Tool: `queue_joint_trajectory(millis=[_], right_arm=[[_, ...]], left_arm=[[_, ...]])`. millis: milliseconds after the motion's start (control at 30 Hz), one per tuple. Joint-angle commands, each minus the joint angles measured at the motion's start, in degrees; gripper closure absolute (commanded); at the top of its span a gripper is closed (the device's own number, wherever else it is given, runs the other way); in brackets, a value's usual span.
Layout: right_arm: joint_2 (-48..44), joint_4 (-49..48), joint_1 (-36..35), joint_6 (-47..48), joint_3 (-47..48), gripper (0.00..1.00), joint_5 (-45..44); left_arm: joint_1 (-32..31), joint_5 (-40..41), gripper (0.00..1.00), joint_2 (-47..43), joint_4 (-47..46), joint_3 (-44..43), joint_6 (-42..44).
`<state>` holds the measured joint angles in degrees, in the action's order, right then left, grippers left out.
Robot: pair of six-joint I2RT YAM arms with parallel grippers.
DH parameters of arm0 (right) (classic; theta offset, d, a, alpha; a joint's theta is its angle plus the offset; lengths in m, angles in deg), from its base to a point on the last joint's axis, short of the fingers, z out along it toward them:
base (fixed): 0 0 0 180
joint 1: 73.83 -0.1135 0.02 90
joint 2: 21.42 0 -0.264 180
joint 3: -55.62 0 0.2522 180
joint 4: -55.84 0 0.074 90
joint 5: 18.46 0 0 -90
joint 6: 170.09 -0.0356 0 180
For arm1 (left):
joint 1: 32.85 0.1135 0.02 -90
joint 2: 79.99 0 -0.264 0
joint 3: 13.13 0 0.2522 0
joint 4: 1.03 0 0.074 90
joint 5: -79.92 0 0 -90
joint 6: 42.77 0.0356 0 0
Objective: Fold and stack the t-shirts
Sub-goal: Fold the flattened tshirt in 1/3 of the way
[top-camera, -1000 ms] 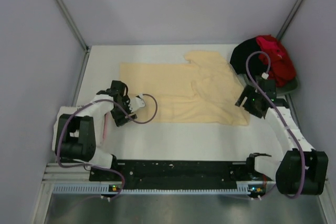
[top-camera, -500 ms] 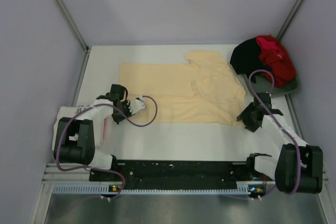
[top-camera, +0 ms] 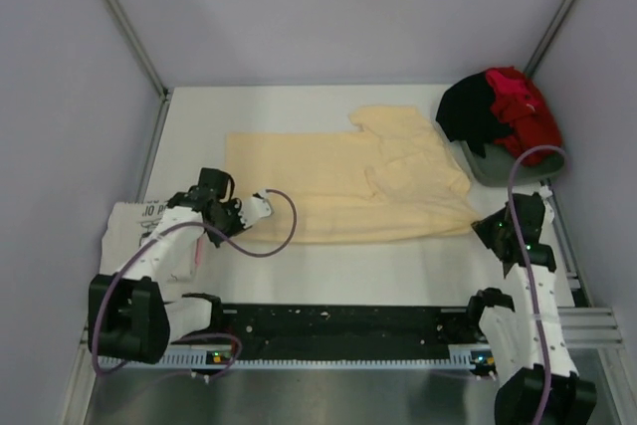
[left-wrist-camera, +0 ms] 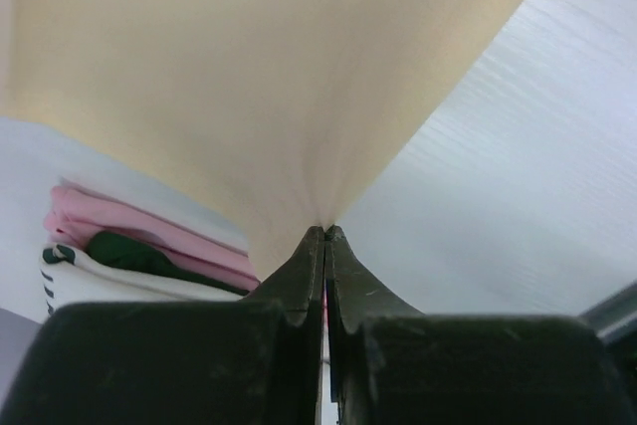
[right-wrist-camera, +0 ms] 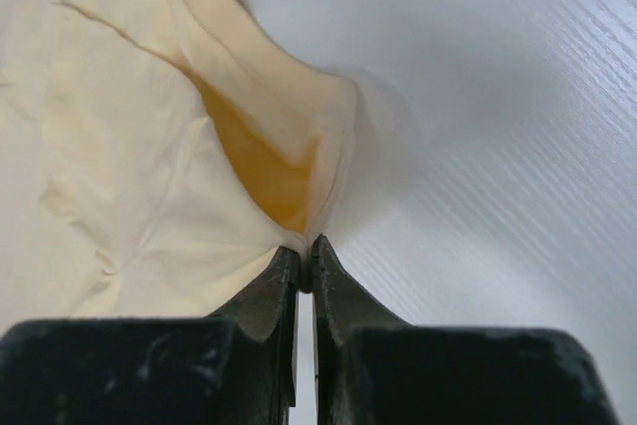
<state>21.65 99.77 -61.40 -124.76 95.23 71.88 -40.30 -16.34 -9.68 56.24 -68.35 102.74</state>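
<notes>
As left end effector [left-wrist-camera: 325, 231] and right end effector [right-wrist-camera: 306, 246] pinch the yellow t-shirt [top-camera: 338, 181] at near corners, open table [top-camera: 378, 266] lies nearer

Pale yellow t-shirt [top-camera: 338, 181]: soft matt cloth; table [top-camera: 378, 266]: white, faintly wood-grained; left gripper [left-wrist-camera: 324, 234], right gripper [right-wrist-camera: 305, 246]: matt black.

Smooth white tabletop [top-camera: 328, 271], faintly grained. Plain pale lilac-grey wall panels [top-camera: 338, 7] box it in on three sides, slim grey metal posts [top-camera: 121, 22] at the back corners, light soft and even.

Shown are a plain pale yellow t-shirt [top-camera: 328, 176], black t-shirt [top-camera: 466, 111] and red t-shirt [top-camera: 523, 106].
</notes>
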Motion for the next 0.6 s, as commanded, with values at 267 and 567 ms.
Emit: queue_joint_trajectory(millis=[267,567], right_arm=[[-18.8,24.49,0.93,-11.67,5.53,1.0,-6.22],[-20.84,35.04,0.93,-15.36,10.71,0.32,-21.06]], left_arm=[[-1.61,-3.05,1.0,-11.24,23.02,-2.84,3.55],[-1.61,-1.55,0.57,-10.98,28.21,-5.21,6.89]])
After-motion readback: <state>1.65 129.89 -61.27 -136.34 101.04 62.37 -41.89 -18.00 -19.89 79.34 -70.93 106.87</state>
